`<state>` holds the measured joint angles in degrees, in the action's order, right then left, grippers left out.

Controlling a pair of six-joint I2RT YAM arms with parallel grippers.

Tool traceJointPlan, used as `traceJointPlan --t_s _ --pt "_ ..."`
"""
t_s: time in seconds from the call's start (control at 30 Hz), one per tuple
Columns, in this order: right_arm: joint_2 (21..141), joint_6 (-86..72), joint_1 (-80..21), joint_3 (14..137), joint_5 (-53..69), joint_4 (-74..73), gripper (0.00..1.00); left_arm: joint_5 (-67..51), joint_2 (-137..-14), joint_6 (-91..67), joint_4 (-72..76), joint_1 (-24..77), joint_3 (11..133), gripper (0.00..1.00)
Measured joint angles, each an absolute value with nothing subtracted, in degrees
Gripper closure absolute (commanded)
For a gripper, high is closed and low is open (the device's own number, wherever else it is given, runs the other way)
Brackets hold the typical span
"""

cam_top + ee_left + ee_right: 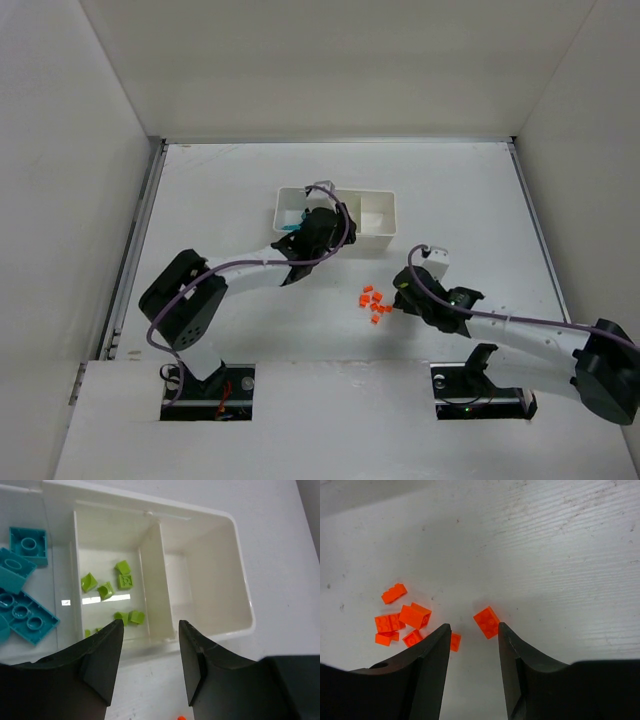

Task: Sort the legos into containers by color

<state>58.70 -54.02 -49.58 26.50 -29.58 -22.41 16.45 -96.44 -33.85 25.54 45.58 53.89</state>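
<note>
The left jaws stand parted with nothing between them, hanging over the near wall of the tray [215, 575]. Just past their tips lies the tray's middle compartment, where several green bricks [125, 580] are scattered on the floor. Two or three at the near wall are partly hidden behind the left finger [102, 655]. In the compartment left of that lie the teal bricks [22, 605], bigger plates and a square one. The picture's edge cuts them off, so their number is unclear. A thin divider [152, 580] parts the middle compartment from the right one. At the bottom edge of the left wrist view an orange speck on the worktop [220, 200] is cut off and too small to make out.

From above, the left arm [250, 270] covers the tray's middle, and only a bit of teal shows at its left end.

The right jaws are also released and grasp nothing. One orange brick [487, 621] lies on the worktop between their tips. Whether the tips touch the worktop cannot be told. The other orange bricks [400, 617] cluster just left of it, one of them half hidden by the left finger [427, 670]. All of these lie nearer the arm bases than the tray, off its right near corner and well apart from it. The right arm [520, 330] reaches in from that side.
</note>
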Motion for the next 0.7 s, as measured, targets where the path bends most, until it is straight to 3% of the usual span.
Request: traceJointPlan --t_s 0.7 --pt "74.11 -56.82 -49.15 35.94 -29.65 -28.77 0.55 16.36 -82.59 -31.99 28.80 56.12 35.07 0.56"
